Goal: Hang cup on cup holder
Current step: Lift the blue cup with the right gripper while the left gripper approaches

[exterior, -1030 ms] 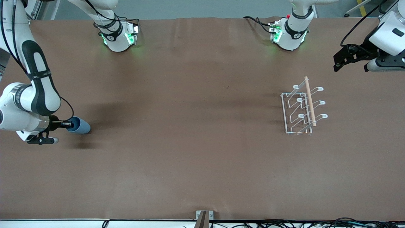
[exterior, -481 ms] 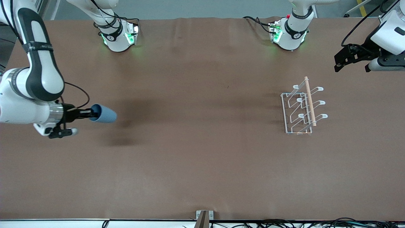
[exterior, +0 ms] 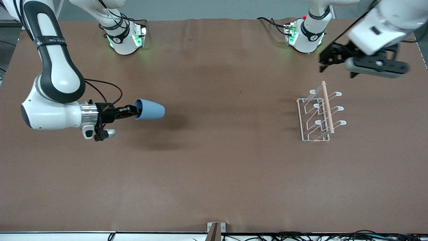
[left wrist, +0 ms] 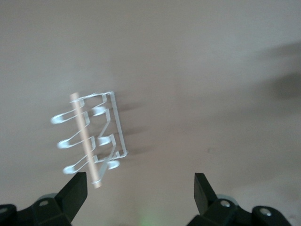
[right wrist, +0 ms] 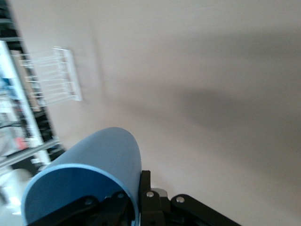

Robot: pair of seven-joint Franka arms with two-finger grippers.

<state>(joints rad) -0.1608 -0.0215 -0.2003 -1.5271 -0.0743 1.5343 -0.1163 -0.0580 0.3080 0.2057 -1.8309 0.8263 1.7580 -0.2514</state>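
Note:
The light-blue cup (exterior: 150, 109) lies on its side in the air, held by its rim in my right gripper (exterior: 133, 111), over the table toward the right arm's end. In the right wrist view the cup (right wrist: 89, 176) fills the foreground, one finger inside the rim and one outside. The white wire cup holder (exterior: 319, 114) with its wooden rod stands on the table toward the left arm's end; it also shows in the left wrist view (left wrist: 91, 137) and small in the right wrist view (right wrist: 54, 75). My left gripper (exterior: 329, 62) is open and empty, above the table near the holder's rod end.
The brown table (exterior: 214, 174) carries only the holder. The two arm bases (exterior: 125, 38) stand along the table's edge farthest from the front camera. Cables run along the nearest edge.
My right gripper has lifted the cup off the table and carried it toward the table's middle. My left arm has swung in from the table's end to above the holder.

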